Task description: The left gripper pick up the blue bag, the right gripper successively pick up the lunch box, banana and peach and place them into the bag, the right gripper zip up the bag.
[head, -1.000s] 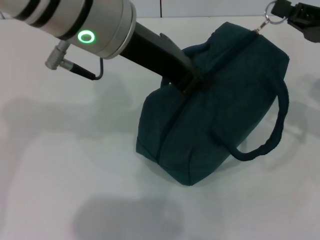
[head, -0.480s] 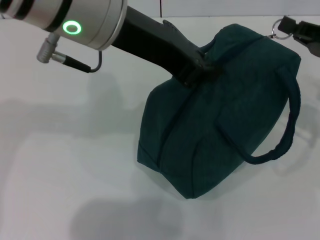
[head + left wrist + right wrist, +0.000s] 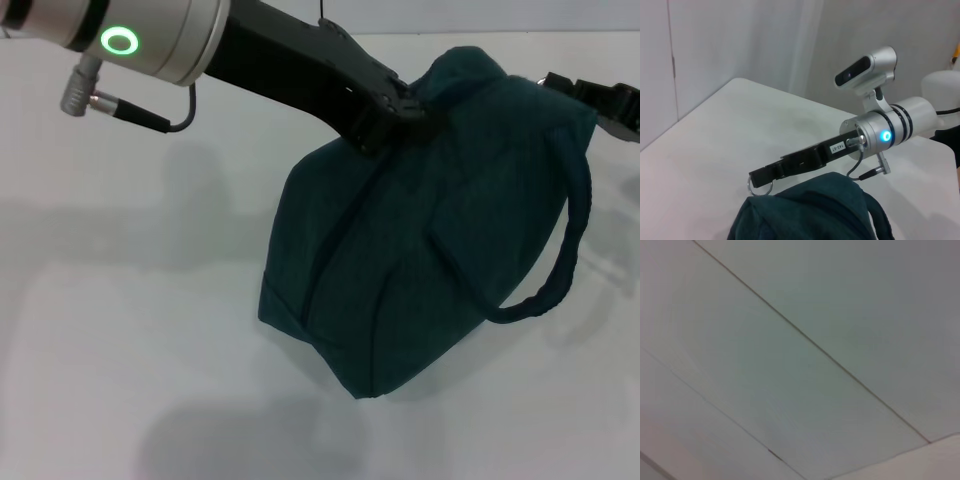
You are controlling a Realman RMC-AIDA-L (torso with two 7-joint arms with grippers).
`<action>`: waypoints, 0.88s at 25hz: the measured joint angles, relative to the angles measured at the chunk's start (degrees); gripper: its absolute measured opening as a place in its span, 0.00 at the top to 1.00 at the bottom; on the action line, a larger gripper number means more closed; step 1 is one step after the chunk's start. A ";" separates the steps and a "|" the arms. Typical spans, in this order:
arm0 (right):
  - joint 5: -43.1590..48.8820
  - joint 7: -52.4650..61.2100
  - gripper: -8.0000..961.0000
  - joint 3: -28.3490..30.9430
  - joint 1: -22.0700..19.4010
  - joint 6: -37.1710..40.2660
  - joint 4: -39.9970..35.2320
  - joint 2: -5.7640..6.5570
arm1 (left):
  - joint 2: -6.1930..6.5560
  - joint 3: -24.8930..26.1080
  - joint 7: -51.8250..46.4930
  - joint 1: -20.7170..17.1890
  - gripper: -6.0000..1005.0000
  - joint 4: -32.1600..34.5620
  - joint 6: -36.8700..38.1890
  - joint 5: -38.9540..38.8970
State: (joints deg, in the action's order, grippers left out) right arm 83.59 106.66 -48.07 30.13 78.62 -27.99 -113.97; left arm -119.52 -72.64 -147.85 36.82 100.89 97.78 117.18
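The blue bag stands tilted on the white table, its top seam closed. My left gripper reaches in from the upper left and is shut on the bag's top seam. One handle hangs loose on the right side. My right gripper is at the bag's far right end, shut on the zipper pull. In the left wrist view the right gripper holds the metal pull ring just above the bag. Lunch box, banana and peach are not in view.
The left arm's thick grey link with a green light and a cable crosses the upper left. The table's far edge meets a pale wall. The right wrist view shows only pale wall panels.
The right gripper has moved nearer to me along the bag's right end with the zipper pull. The left arm has shifted up, and the bag has tilted with it.
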 joint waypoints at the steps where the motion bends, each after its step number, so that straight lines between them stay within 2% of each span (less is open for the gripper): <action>1: 0.02 -0.20 0.94 -0.07 0.00 -0.47 0.02 -0.01 | 0.00 0.00 0.12 0.00 0.91 -0.07 -0.02 -0.01; 9: -0.21 -1.55 0.93 0.30 -0.08 -1.06 0.36 -0.02 | -0.07 0.65 1.26 -0.60 0.90 -0.43 -0.67 -0.09; 15: -2.72 -6.21 0.93 0.63 -0.41 2.77 -0.11 -0.14 | -0.12 0.54 2.84 -1.14 0.89 -3.64 -2.79 -0.15; 22: -5.19 -10.29 0.68 1.51 -2.26 5.94 -0.15 -0.46 | -0.17 0.51 7.12 -1.29 0.88 -11.58 -8.65 0.45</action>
State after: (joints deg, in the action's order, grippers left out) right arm 78.40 96.36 -46.57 27.88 84.56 -28.14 -114.43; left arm -119.69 -72.13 -140.73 35.52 89.31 89.13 117.63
